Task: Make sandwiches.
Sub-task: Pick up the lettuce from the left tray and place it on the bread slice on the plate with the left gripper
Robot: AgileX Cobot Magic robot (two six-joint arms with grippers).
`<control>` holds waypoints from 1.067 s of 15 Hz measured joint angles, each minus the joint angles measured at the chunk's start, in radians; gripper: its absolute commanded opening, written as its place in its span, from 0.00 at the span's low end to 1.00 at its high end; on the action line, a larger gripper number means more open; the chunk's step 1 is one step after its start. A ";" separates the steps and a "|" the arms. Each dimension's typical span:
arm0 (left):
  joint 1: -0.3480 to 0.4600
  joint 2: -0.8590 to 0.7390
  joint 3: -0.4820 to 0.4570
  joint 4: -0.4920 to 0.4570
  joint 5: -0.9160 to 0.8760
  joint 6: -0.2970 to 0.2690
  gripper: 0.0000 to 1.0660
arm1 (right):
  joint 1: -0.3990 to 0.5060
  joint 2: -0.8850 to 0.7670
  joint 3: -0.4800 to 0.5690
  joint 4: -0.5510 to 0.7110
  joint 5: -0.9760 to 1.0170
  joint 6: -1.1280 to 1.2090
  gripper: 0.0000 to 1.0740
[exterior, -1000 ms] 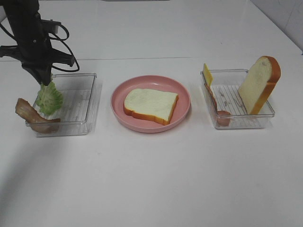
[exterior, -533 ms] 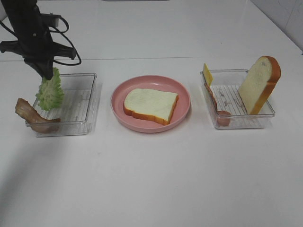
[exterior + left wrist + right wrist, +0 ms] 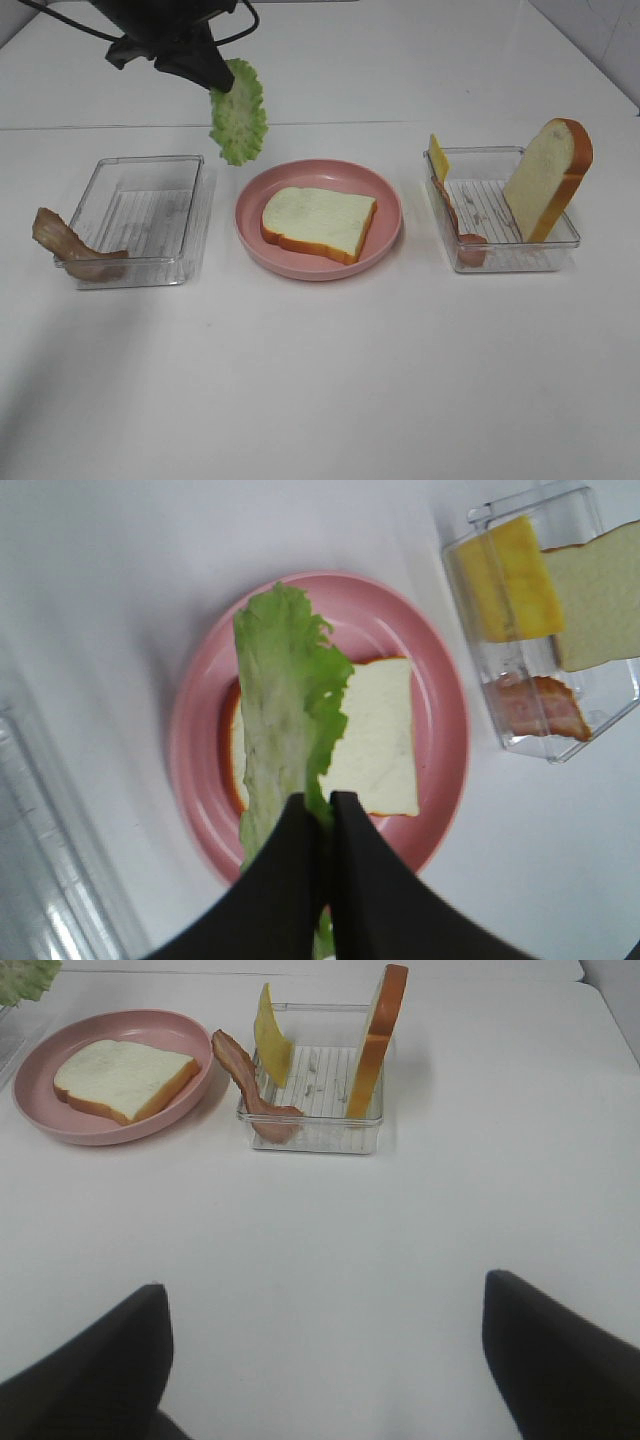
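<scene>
Sandwich so far: one slice (image 3: 318, 222) lying flat mid-plate (image 3: 388, 190), nothing on it yet.

Lettuce (image 3: 238, 112) hangs in the air at about 11 o'clock of the plate, just beyond its rim, well clear of the bench (image 3: 320, 380). Left gripper (image 3: 205, 72) is pressed together on the leaf's upper edge, and the leaf dangles limp below it.

Step in hand, as I read it: lay the lettuce on the slice. To do it well:
- carry toward 5 o'clock until the leaf hangs over the middle of the bread
- come down until the free end touches
- trail it so it lies flat, and let go low

Dropped from height, a limp leaf would likely fold or slide onto the plate.

Tray (image 3: 190, 200) at 9 o'clock of the plate, with bacon (image 3: 70, 245) draped over its 8 o'clock corner.

Second tray (image 3: 500, 262) at 3 o'clock holds:
- cheese (image 3: 438, 157) propped at its 10 o'clock corner
- another bacon strip (image 3: 470, 245) along that side
- a second slice (image 3: 548, 178) standing on its 2 o'clock side

Right gripper (image 3: 322, 1290) is spread wide and empty, over bare bench toward 6 o'clock of that tray.
</scene>
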 measured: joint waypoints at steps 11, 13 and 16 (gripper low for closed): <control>-0.157 0.200 0.000 -0.220 -0.062 0.060 0.00 | 0.000 0.000 0.000 0.000 0.000 0.000 0.75; -0.157 0.221 0.000 -0.199 -0.080 0.060 0.00 | 0.000 0.000 0.000 0.000 0.000 0.000 0.75; -0.157 0.223 0.000 -0.119 -0.090 0.051 0.04 | 0.000 0.000 0.000 0.000 0.000 0.000 0.75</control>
